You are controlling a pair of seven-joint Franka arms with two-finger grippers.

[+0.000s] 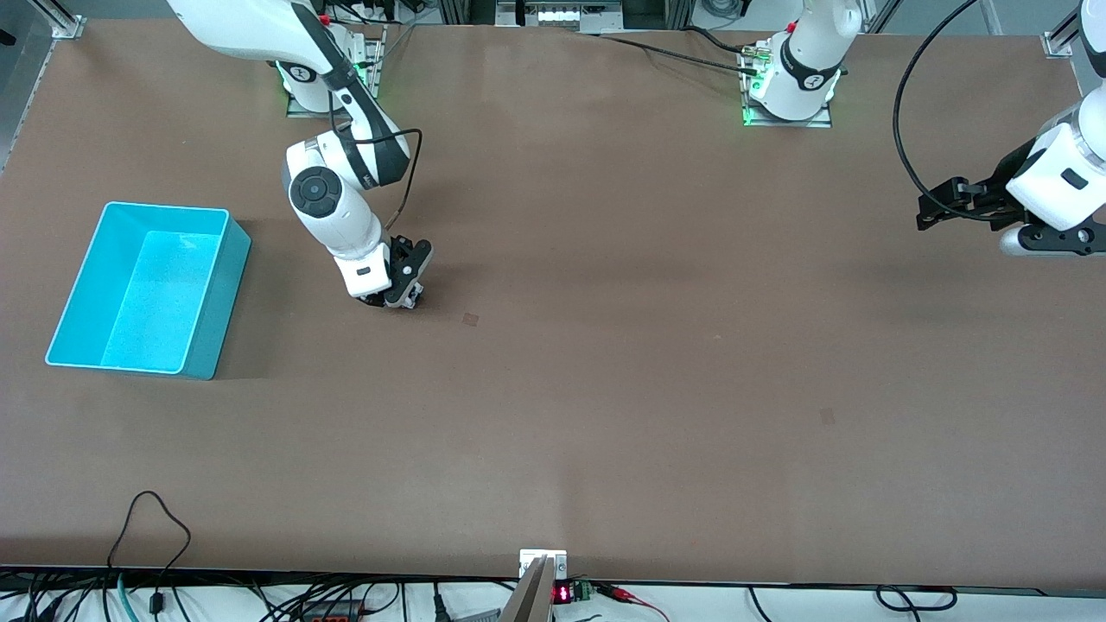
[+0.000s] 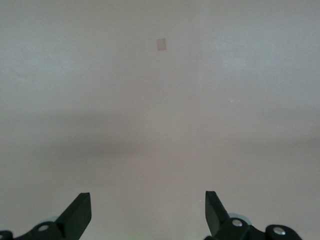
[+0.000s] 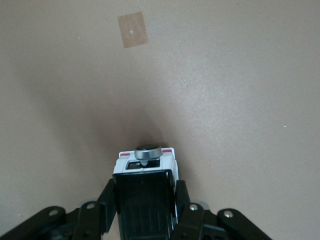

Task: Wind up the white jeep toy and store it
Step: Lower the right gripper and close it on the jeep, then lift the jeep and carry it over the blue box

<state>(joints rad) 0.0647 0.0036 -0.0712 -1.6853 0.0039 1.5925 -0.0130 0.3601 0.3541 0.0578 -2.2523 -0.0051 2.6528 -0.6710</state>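
The right gripper (image 3: 145, 210) has its jaws closed on the sides of the white jeep toy (image 3: 145, 187), low on the table (image 1: 605, 389) beside the turquoise bin (image 1: 203, 324), probably so it can be carried over to the bin. The left gripper (image 2: 148, 212) waits over its own end, jaws wide and empty.

The right gripper (image 1: 403, 294) sits low on the table (image 1: 605, 389), its fingers (image 3: 107, 210) pressed to either side of the white jeep toy (image 3: 145, 192). A tape patch (image 1: 470, 319) lies just beside it, toward the left arm's end. The bin (image 1: 86, 285) stands toward the right arm's end. The left gripper (image 1: 937, 207) waits, jaws apart, above the table's edge at the left arm's end.
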